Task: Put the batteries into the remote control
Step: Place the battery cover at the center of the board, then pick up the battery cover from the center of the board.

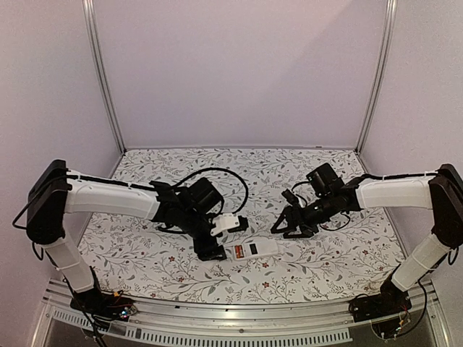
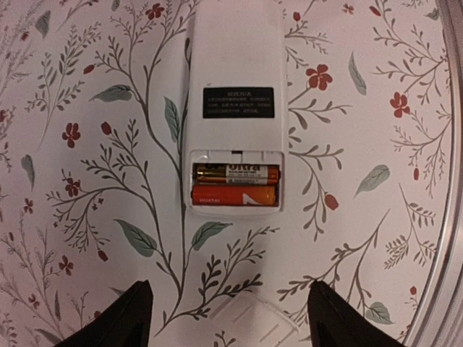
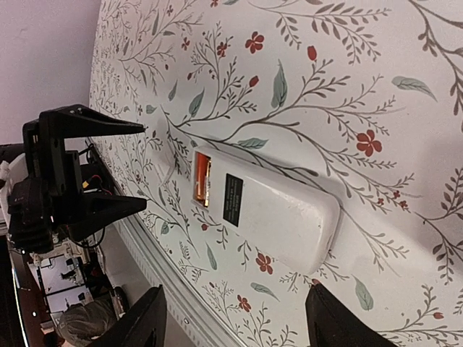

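While the left pincer [image 2: 230, 283] hangs with its fingers spread wide and nothing between them, the remote control [image 2: 235, 108] lies straight ahead of it at 12 o'clock in the left wrist view. The remote is back side up, its long axis running 12 to 6 in line with the pincer's reach. The open bay sits at the remote's near end, and both batteries [image 2: 235, 185] lie in it side by side, crosswise to the remote's length. A small white cover plate [image 2: 249, 322] rests flat on the cloth at 6 o'clock from the bay, low between the left fingers and apart from the remote.

Seen from above, the remote's length runs roughly 9 to 3, with the left pincer just beside its 9 o'clock end. The right pincer [image 3: 237, 289] is at about 1 o'clock from the remote and a little farther off, its fingers also apart and empty. The left arm is the nearer one, and it looks better placed for the cover. The loading itself looks done, with only the closing left.

A white worktop [image 1: 145, 253] printed with grey sprigs and red flowers carries everything. Plain lilac walls [image 1: 239, 72] and slim metal posts [image 1: 101, 72] box it in.
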`<state>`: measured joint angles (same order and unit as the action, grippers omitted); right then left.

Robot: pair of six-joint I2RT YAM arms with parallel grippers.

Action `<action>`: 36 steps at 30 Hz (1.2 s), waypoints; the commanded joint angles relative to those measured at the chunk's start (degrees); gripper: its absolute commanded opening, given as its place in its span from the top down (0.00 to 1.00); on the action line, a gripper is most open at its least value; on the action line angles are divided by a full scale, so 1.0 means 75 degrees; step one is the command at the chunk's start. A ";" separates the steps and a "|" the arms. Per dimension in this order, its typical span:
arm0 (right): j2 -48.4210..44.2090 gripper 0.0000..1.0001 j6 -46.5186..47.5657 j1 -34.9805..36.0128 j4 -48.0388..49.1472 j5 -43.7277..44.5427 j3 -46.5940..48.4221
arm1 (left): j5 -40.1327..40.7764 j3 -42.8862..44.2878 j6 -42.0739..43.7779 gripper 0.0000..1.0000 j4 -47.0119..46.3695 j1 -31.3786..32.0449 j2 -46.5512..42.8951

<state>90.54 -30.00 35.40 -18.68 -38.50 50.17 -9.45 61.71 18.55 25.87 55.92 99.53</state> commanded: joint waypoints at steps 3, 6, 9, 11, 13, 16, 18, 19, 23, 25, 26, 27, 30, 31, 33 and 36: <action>-0.0482 0.34 -0.0238 0.0077 0.0502 -0.0372 -0.0370 | -0.0469 -0.0530 0.0928 0.08 0.1043 -0.0126 -0.1319; -0.0612 0.34 -0.0294 0.0075 0.0618 -0.0328 -0.0492 | -0.0451 -0.0523 0.0359 0.09 0.0847 -0.0319 -0.1459; -0.0762 0.35 -0.0318 0.0073 0.0643 -0.0303 -0.0553 | 0.0754 0.0015 -0.0385 0.26 0.1250 -0.0133 -0.0936; -0.0854 0.35 -0.0301 0.0071 0.0639 -0.0306 -0.0598 | 0.0928 0.0596 -0.1284 0.40 0.1866 -0.0066 -0.0463; -0.0992 0.35 -0.0310 0.0053 0.0636 -0.0316 -0.0645 | 0.1126 0.0976 -0.2083 0.47 0.2277 0.0075 -0.0130; -0.1176 0.35 -0.0336 -0.0029 0.0636 -0.0322 -0.0756 | 0.1223 0.1122 -0.2964 0.49 0.2665 0.0338 0.0119; -0.1318 0.35 -0.0352 -0.0098 0.0644 -0.0316 -0.0822 | 0.1237 0.1059 -0.3296 0.49 0.2692 0.0528 0.0262; -0.1359 0.35 -0.0340 -0.0136 0.0636 -0.0316 -0.0845 | 0.1234 0.1004 -0.3433 0.49 0.2639 0.0589 0.0341; -0.1441 0.35 -0.0293 -0.0235 0.0622 -0.0359 -0.0888 | 0.1237 0.0917 -0.3782 0.52 0.2456 0.0781 0.0712; -0.1482 0.35 -0.0295 -0.0270 0.0611 -0.0361 -0.0920 | 0.1237 0.0923 -0.3870 0.54 0.2401 0.0816 0.0860; -0.1494 0.35 -0.0300 -0.0285 0.0604 -0.0361 -0.0940 | 0.1348 0.0914 -0.3906 0.55 0.2390 0.0827 0.0914; -0.1510 0.35 -0.0301 -0.0295 0.0605 -0.0365 -0.0952 | 0.1475 0.0917 -0.3924 0.56 0.2370 0.0835 0.0972; -0.1564 0.35 -0.0302 -0.0305 0.0594 -0.0380 -0.0971 | 0.1534 0.0902 -0.3921 0.60 0.2345 0.0837 0.1126; -0.1571 0.35 -0.0307 -0.0314 0.0580 -0.0385 -0.0971 | 0.1506 0.0892 -0.3906 0.60 0.2320 0.0840 0.1175; -0.1583 0.35 -0.0302 -0.0332 0.0579 -0.0391 -0.0982 | 0.1479 0.0852 -0.3901 0.64 0.2251 0.0854 0.1249; -0.1578 0.35 -0.0290 -0.0353 0.0565 -0.0379 -0.0994 | 0.1418 0.0824 -0.3903 0.68 0.2154 0.0901 0.1346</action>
<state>79.90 -32.32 33.28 -14.50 -41.06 43.42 0.95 68.71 -10.09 42.96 61.71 108.16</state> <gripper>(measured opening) 0.651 0.337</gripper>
